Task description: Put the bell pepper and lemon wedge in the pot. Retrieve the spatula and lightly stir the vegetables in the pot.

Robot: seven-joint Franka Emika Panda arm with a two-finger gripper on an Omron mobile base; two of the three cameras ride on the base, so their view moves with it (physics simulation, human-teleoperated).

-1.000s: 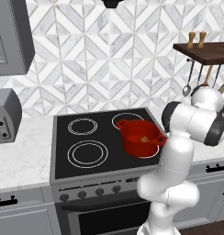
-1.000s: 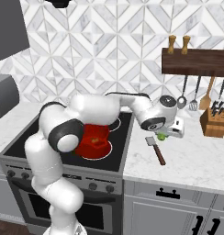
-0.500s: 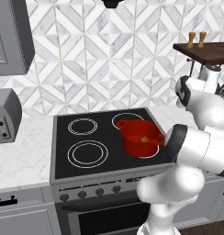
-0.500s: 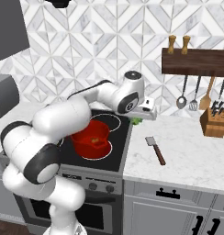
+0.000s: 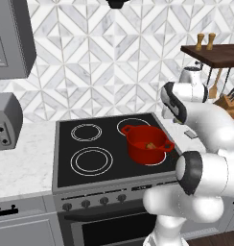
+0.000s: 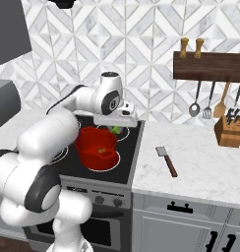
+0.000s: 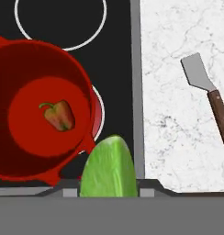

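No readable text anywhere here, as far as I can tell. No labels, brand marks, numbers or signs. The dark glass stovetop (image 5: 114, 144) just has plain white burner rings, and the round grey knobs (image 5: 95, 202) along its front panel have no markings I can make out.

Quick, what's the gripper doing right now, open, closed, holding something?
Gripper: closed on the green lemon wedge, carried beside the red pot, not yet over it.
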